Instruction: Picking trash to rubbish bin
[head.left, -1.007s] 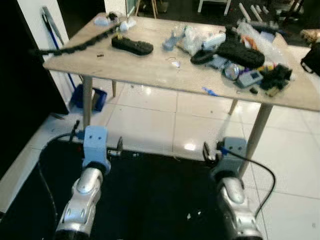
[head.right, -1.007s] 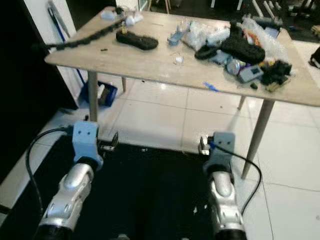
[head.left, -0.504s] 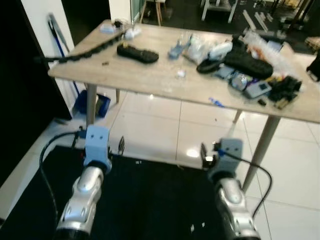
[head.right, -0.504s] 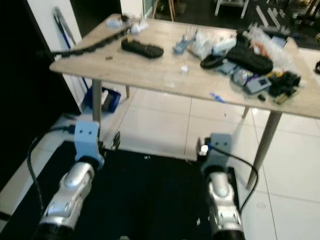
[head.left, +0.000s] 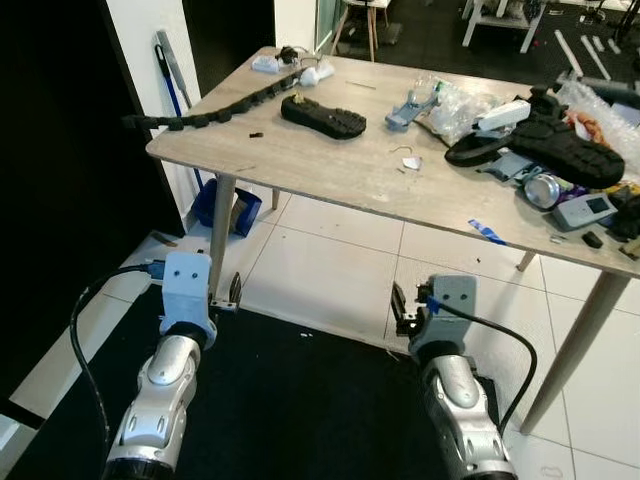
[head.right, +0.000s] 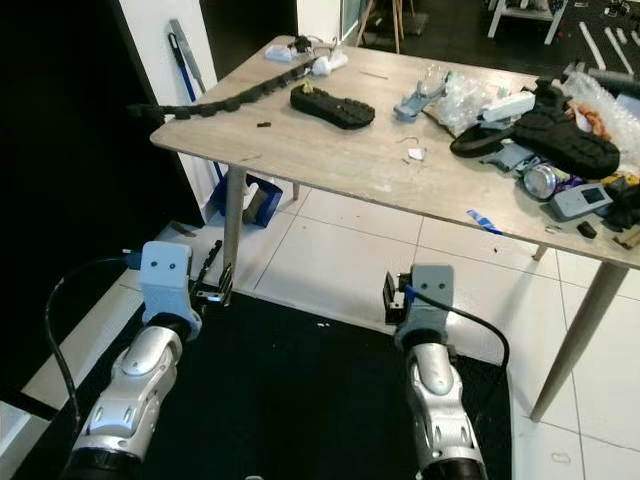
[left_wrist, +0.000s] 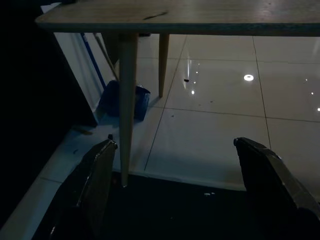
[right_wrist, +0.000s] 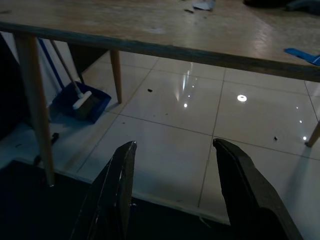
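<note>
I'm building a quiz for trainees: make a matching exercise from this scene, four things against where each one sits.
Things:
1. black chain
2. drink can
3. blue dustpan
4. blue scrap

Places:
A. floor under the table
B. table's near edge
C. running to the table's left corner
D. among the clutter on the table's right

Pairs: 1-C, 2-D, 3-A, 4-B

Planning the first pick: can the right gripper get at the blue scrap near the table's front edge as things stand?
Probably not yet. The right gripper hangs open about level with the table top, short of it, while the blue scrap lies on top. Nothing blocks it; the arm must reach forward.
</note>
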